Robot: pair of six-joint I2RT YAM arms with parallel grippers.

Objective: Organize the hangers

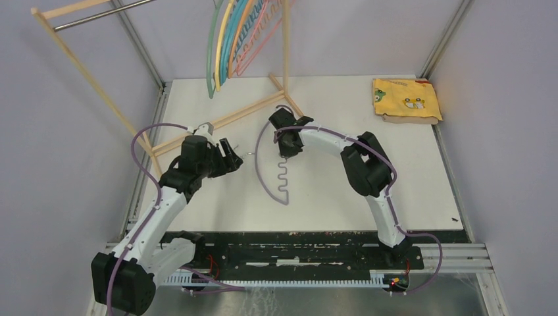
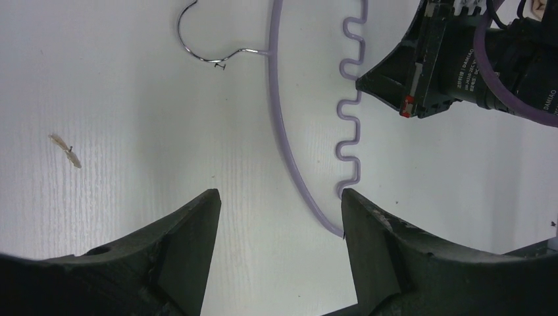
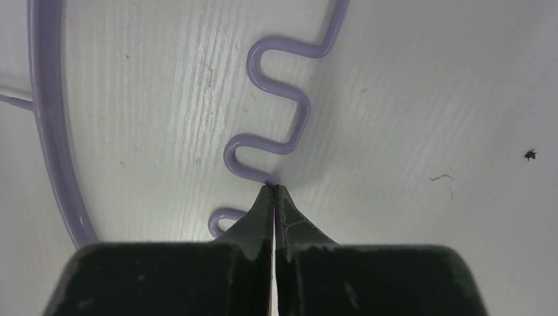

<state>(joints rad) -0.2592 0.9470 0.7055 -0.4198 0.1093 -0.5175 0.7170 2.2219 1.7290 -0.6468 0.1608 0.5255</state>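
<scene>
We count one purple hanger [image 1: 284, 178] lying flat on the white table [image 1: 217, 204], between the two arms, while the other pastel hangers [image 1: 237, 39] hang bunched on the wooden rack [image 1: 286, 52] at the far edge. The right gripper [image 3: 275, 187] points down at the wavy bar, with its fingers brought together to a thin seam right at one bend. We read this as a pinch on the bar, taken there because the notches give a thin wire something to catch on. The wire just past the bend is hidden behind the tips. The left gripper [image 2: 279, 194] sits well above the table with its jaws spread wide and nothing between them. It is aimed toward the end of the curved shoulder, and the small metal hook [image 2: 179, 31] lies farther out ahead of it. It seems placed to take a second hold so the hanger can be lifted level and hooked over the metal rod [image 1: 99, 16]. The tabletop is smooth and pale with a faint grain, so a thin hanger may slide on it rather than lift. A pale fleck [image 2: 66, 150] and a dark speck [image 3: 530, 155] lie on it. A folded yellow cloth [image 1: 406, 99] rests in the far right corner, well apart from the work. Plain grey walls and metal uprights close in the space.
</scene>
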